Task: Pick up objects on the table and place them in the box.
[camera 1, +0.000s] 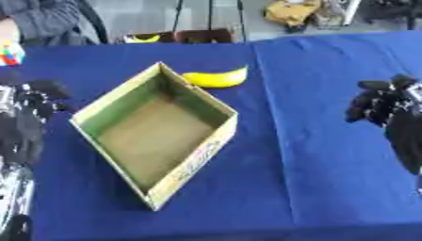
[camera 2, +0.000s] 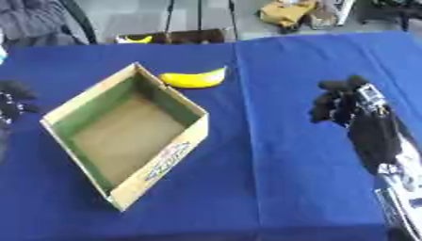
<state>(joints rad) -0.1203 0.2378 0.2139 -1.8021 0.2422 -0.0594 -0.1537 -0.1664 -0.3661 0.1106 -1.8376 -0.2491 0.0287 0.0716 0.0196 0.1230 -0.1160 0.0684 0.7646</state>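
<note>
The banana (camera 2: pixel 194 78) lies crosswise on the bench (camera 2: pixel 280 179), just beside the far corner of the empty box (camera 2: pixel 165 141). The right hand (camera 2: pixel 338 106), fingers curled on nothing, is nearer; left hand (camera 1: pixel 33 101) likewise curled.

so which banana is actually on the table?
The banana lying on the blue cloth just behind the box's far corner. The other banana sits beyond the table's far edge.
</note>
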